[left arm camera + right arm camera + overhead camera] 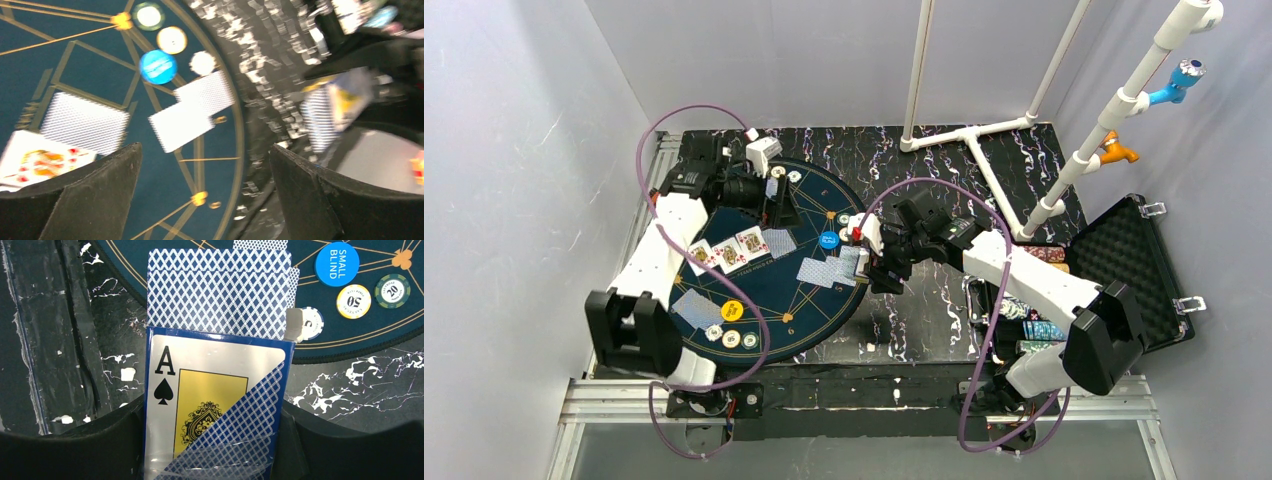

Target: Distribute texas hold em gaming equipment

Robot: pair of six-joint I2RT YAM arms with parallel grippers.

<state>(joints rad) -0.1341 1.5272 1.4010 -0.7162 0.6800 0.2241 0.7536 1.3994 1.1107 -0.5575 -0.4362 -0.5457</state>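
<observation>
My right gripper (864,262) is shut on a playing-card box (215,405) printed with an ace of spades, and blue-backed cards (220,290) stick out of its top. It hovers at the right rim of the round dark-blue mat (824,305). My left gripper (776,205) stands open over the mat's far part, and the wide gap between its fingers (100,195) is bare. On the mat lie three face-up cards (724,252), face-down cards (824,270), a blue small-blind disc (336,263), a yellow disc (732,310) and striped chips (353,301).
The black foam-lined case (1134,270) lies open at the right, with chips (1034,325) stacked beside it. A white pipe frame (969,130) stands at the back right. More chips (732,338) sit near the mat's front edge.
</observation>
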